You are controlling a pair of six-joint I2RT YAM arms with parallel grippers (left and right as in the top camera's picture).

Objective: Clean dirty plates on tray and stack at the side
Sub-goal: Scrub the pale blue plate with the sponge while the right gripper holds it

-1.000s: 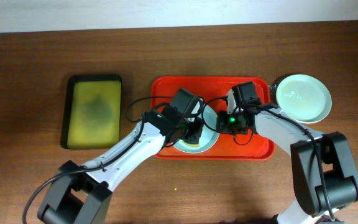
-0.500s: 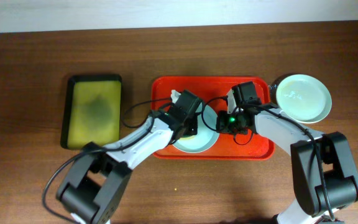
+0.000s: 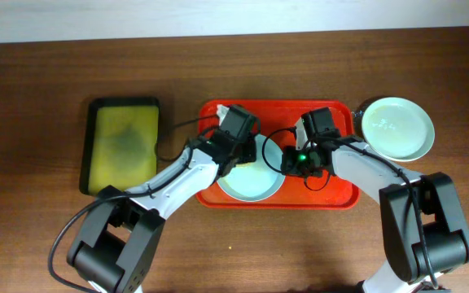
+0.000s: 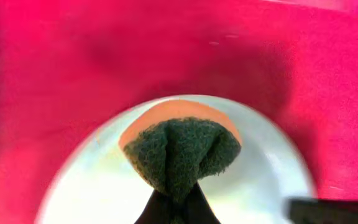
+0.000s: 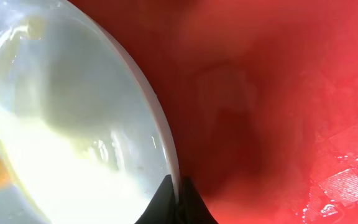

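Observation:
A pale blue plate (image 3: 252,181) lies on the red tray (image 3: 340,189), near its front. My left gripper (image 3: 236,155) is shut on a green sponge with an orange back (image 4: 179,152) and presses it on the plate's far-left part (image 4: 92,186). My right gripper (image 3: 290,159) is shut on the plate's right rim (image 5: 166,149), one finger inside and one outside. A pale mint green plate (image 3: 397,128) lies off the tray at the back right, on top of another plate whose rim just shows. Faint yellowish film shows on the blue plate (image 5: 36,155) in the right wrist view.
A smaller black-rimmed yellow-green tray (image 3: 123,145) sits on the wooden table to the left of the red tray. Cables run across the red tray between the two arms. The red tray's floor (image 5: 278,93) is wet to the right of the plate.
My left gripper has moved with the sponge from the plate's middle toward its far-left edge, uncovering more of the plate. The right gripper has kept its hold on the rim.

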